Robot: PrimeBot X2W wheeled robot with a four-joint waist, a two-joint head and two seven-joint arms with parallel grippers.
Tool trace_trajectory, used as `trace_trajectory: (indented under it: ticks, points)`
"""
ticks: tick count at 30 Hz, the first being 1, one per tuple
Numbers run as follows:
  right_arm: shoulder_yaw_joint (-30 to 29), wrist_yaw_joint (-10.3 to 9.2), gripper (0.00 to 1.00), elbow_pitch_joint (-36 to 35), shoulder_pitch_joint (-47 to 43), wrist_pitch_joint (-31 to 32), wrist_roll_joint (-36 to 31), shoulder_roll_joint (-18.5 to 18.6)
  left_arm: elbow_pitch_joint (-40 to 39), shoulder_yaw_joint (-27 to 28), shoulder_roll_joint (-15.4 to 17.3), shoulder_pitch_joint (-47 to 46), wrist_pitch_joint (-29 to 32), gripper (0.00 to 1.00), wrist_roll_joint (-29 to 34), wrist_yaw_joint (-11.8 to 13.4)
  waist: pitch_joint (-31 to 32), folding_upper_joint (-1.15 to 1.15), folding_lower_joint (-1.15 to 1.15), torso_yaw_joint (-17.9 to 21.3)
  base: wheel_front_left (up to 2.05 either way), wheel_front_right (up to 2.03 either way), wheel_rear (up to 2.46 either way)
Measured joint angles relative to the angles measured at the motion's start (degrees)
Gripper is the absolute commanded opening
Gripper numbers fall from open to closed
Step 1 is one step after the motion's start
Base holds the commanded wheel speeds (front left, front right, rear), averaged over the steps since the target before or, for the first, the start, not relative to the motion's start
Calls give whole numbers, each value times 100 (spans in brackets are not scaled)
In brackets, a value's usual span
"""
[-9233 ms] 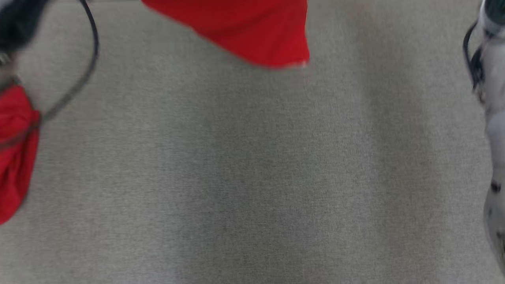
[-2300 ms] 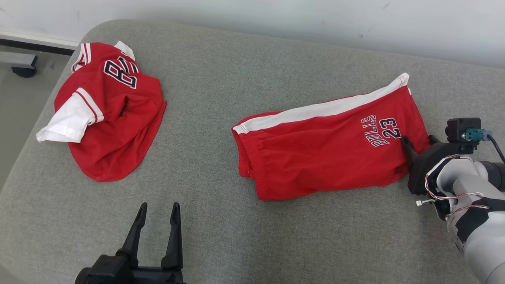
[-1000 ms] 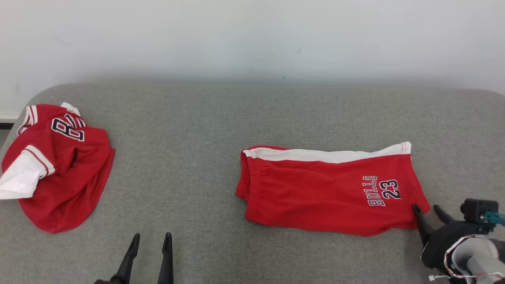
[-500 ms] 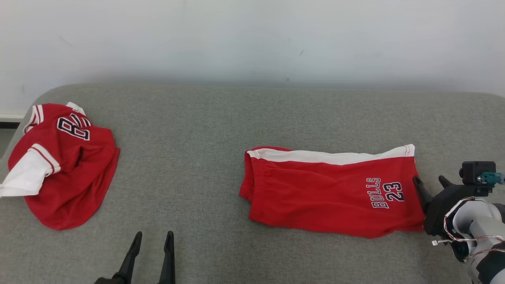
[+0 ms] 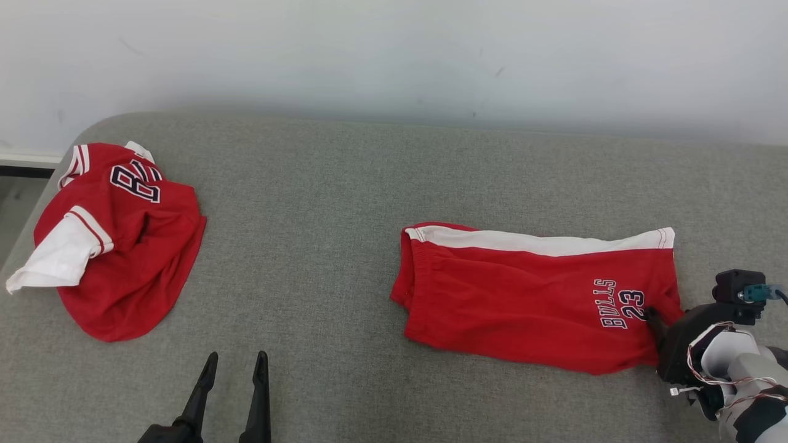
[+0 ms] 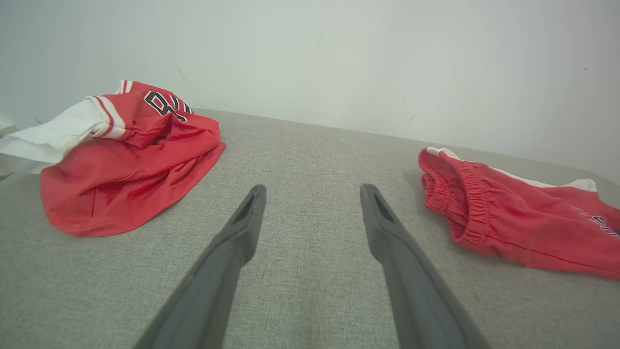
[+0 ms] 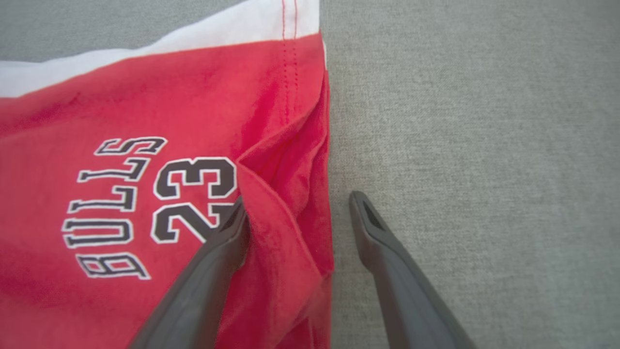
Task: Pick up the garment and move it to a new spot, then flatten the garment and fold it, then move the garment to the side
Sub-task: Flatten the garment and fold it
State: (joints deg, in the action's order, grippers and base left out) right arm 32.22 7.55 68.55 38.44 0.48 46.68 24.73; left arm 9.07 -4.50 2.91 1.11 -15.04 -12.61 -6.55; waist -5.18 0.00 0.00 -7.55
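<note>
The garment, red shorts [image 5: 529, 301] with a white side stripe and "BULLS 23", lies folded on the grey cushion [image 5: 308, 277], right of centre. My right gripper [image 5: 662, 317] is open at the leg hem. In the right wrist view one finger rests on the shorts [image 7: 145, 145] beside the "23" and the other on bare cushion, with a raised fold of the hem between them at the right gripper [image 7: 298, 201]. My left gripper [image 5: 237, 357] stands open over bare cushion at the front left, and the left gripper [image 6: 312, 190] holds nothing. The shorts [image 6: 513, 223] lie to its right.
A crumpled red jersey [image 5: 123, 246] with white sleeves lies at the cushion's far left; in the left wrist view the jersey [image 6: 131, 155] is at the upper left. A pale wall [image 5: 394, 55] runs behind the cushion. The floor [image 5: 9, 191] shows past the left edge.
The head camera has shifted a little. My right gripper has moved in from beside the hem, so one finger now lies on the shorts. The left gripper has moved down and sideways since the earliest picture.
</note>
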Motion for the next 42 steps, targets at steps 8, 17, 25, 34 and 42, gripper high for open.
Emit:
trace_trajectory:
  ticks: [8,17,25,34,42]
  points:
    - [-7,1,0,48,12,-9,177,12,47,8,-1,-28,0,100,-4,7,22,0,0,-34,0,0,0]
    - [-2,1,0,125,-34,-304,264,458,54,70,-1,26,0,100,-18,26,187,0,0,88,0,0,0]
    - [-144,1,0,-469,-87,-497,681,537,49,109,-1,109,0,100,-19,26,268,0,0,279,0,0,0]
    - [-104,0,0,-2164,-342,-222,1433,285,47,147,0,238,0,100,0,0,412,0,0,496,0,0,0]
    - [-5,-1,0,-3054,-486,14,1767,-52,79,54,0,232,0,100,20,-10,517,0,1,479,0,0,0]
